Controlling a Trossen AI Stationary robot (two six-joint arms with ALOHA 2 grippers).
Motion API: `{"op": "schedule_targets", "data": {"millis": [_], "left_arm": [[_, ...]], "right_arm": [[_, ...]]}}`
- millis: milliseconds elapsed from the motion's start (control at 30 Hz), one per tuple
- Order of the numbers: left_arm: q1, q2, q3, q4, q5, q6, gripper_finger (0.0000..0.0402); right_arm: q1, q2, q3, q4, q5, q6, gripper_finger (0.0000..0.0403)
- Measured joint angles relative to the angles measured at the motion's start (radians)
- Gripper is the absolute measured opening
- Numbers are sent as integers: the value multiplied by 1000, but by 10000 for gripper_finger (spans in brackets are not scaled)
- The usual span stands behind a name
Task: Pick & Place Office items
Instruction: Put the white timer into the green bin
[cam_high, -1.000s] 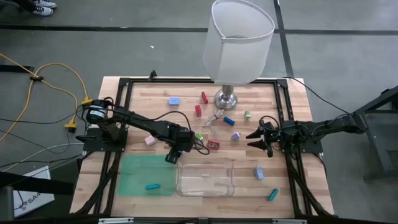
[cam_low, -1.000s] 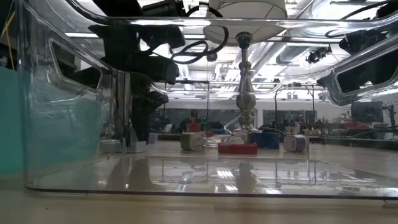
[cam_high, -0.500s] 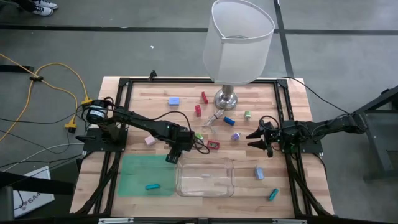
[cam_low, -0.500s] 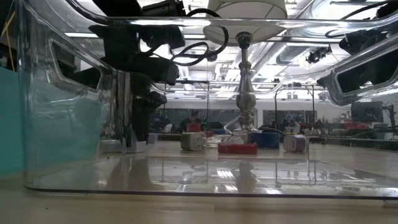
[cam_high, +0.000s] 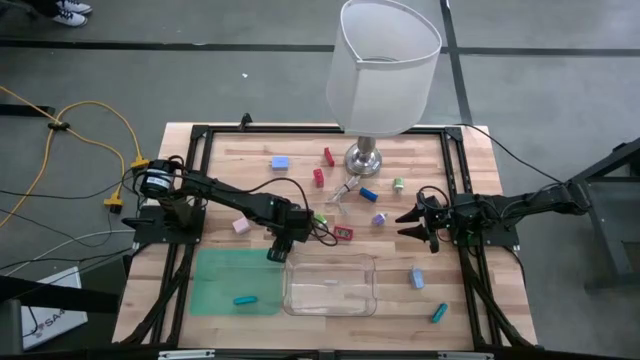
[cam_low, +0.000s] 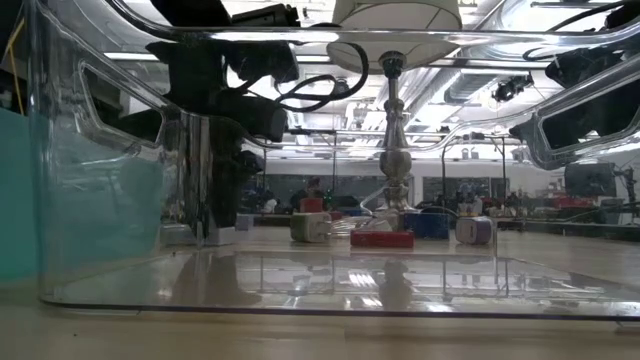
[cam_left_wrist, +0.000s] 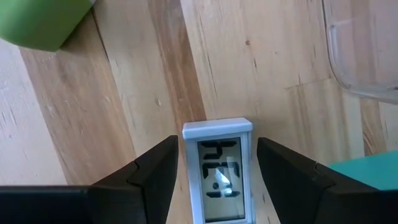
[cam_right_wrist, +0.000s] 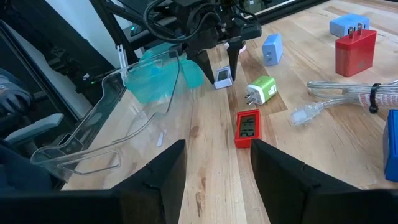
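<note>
Office items lie scattered on the wooden table around the clear plastic tray (cam_high: 330, 285). Nearest, a teal stick (cam_high: 245, 299) rests on the green mat (cam_high: 215, 285) left of the tray; another teal piece (cam_high: 439, 313) and a blue block (cam_high: 416, 277) sit right of it. Just behind the tray's left corner, the left gripper (cam_left_wrist: 214, 163) stands spread around a small white digital clock (cam_left_wrist: 217, 168), fingers not touching it. Beyond, the green plug (cam_right_wrist: 262, 91) and red clock (cam_right_wrist: 247, 128). The right gripper (cam_high: 408, 224) waits right of the tray, jaws parted, empty.

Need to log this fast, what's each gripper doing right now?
Left gripper: open around the small white display piece, not yet gripping.
Right gripper: open, empty.
</note>
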Motion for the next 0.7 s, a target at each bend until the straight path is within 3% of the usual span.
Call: {"op": "schedule_targets", "data": {"millis": [167,400,700], "left_arm": [[0,0,-1,1,0,0,199],[-2,1,-3,0,-12,-5,145],[-2,-4,-3,1,-16,-9,152]], "right_arm": [[0,0,0,0,0,0,166],[0,0,0,0,0,0,166],[0,0,0,-1,0,0,166]]}}
